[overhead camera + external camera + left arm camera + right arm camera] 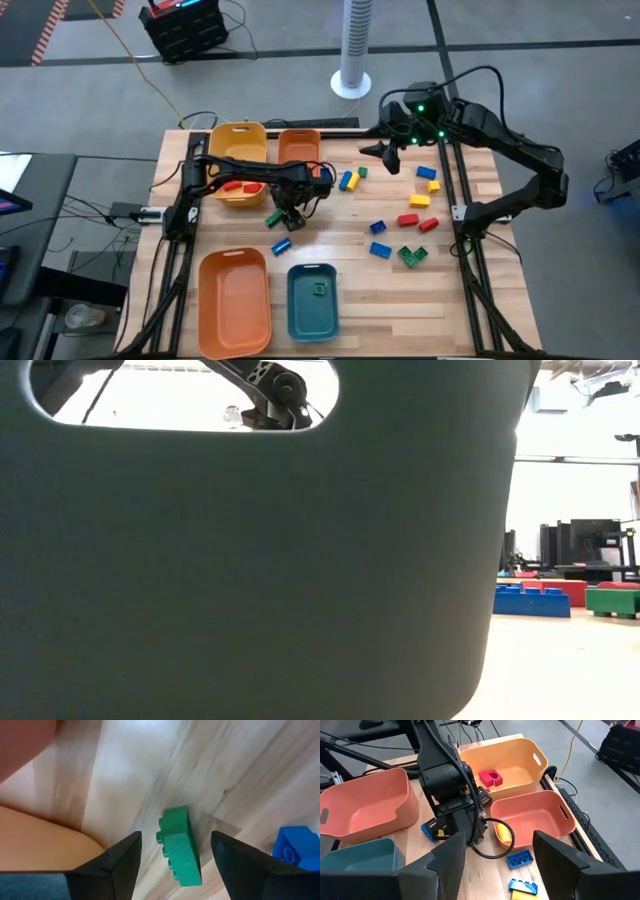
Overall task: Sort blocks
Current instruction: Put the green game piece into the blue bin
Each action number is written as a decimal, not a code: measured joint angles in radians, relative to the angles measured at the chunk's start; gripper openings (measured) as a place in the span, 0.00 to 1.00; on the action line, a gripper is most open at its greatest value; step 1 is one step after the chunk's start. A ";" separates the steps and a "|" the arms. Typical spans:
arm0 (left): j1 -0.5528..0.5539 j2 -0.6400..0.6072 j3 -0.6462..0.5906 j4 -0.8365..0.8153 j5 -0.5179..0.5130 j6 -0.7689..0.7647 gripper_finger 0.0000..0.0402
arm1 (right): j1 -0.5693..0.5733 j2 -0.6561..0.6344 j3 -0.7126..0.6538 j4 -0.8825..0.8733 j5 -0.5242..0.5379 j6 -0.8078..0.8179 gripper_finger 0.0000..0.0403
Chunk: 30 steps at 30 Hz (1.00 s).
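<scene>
Green block (pixel 179 847): lying flat on the wood table (pixel 240 765), between the spread fingers of the left gripper (pixel 175 865), not yet clamped.
Left gripper: hovering over that block near table centre (pixel 285 218), fingers apart.
Blue block (pixel 295 847): sitting just beside the green one.
Risk: nudging the blue block while closing, since it is lying so near one finger; pinching the green block off-centre and twisting it out, judging by its slant between the fingers.
Right gripper (pixel 388 152): waiting above the far side of the table, fingers apart, holding nothing.
Other blocks (pixel 410 222): scattering loose over the right half of the table.
Yellow bin (pixel 238 140): holding red blocks (pixel 491 777).
Teal bin (pixel 312 305): holding one green block (pixel 319 290).
Small orange bin (pixel 532 820): holding a yellow block (pixel 503 834).
Large orange bin (pixel 235 300): showing nothing inside.
</scene>
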 joint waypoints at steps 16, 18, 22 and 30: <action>-0.044 -0.001 -0.095 0.054 0.016 -0.006 0.57 | 0.007 0.000 0.000 0.001 0.000 -0.008 0.59; -0.046 0.000 -0.117 0.069 0.040 -0.017 0.57 | 0.007 0.000 0.000 0.000 0.000 -0.008 0.59; -0.057 -0.001 -0.118 0.072 0.027 -0.014 0.55 | 0.007 0.000 0.000 0.001 0.000 -0.012 0.59; -0.071 -0.001 -0.118 0.107 0.018 0.068 0.27 | 0.007 0.000 0.000 0.000 0.001 -0.016 0.59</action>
